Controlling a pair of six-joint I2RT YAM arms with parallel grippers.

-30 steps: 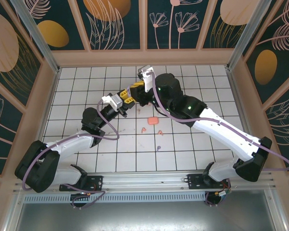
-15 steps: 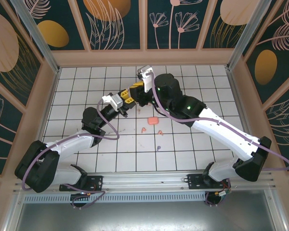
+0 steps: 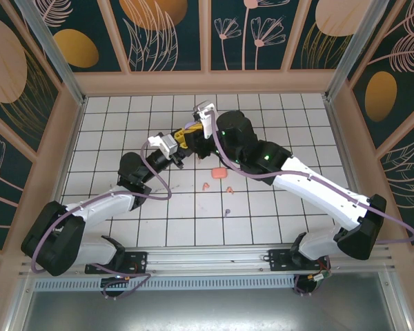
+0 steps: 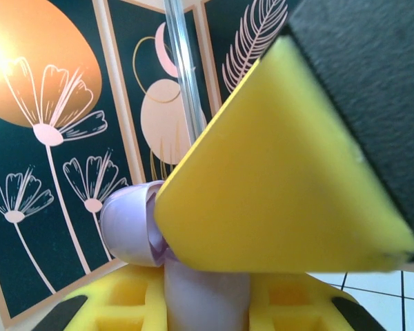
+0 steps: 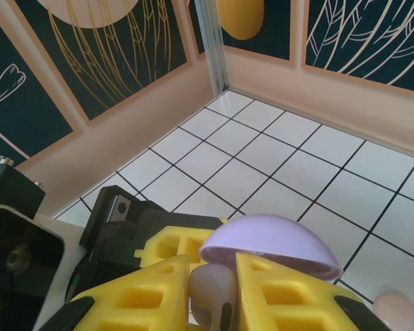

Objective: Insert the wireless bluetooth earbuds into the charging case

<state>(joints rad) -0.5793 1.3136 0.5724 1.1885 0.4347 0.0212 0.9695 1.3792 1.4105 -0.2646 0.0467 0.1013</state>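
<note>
Right claw (image 5: pixel 212 267) pinches lilac earbud (image 5: pixel 210 300); left claw (image 4: pixel 207 307) clamps open lilac case (image 4: pixel 127 224).
Earbud's long axis runs along the claw, rounded head pointing outward.

We tag this as a robot lab test cell: a white grid-tiled floor (image 3: pixel 110 117) boxed in by flower-print wall panels (image 3: pixel 169 34) on aluminium posts (image 3: pixel 49 48), with a left arm (image 3: pixel 103 205) and a right arm (image 3: pixel 317 189) bolted to a metal rail (image 3: pixel 207 256) at the near edge.

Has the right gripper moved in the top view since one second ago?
Yes, slightly. Judged against the coral case, which lies unmoved, the right gripper has shifted leftward in the top view.
</note>
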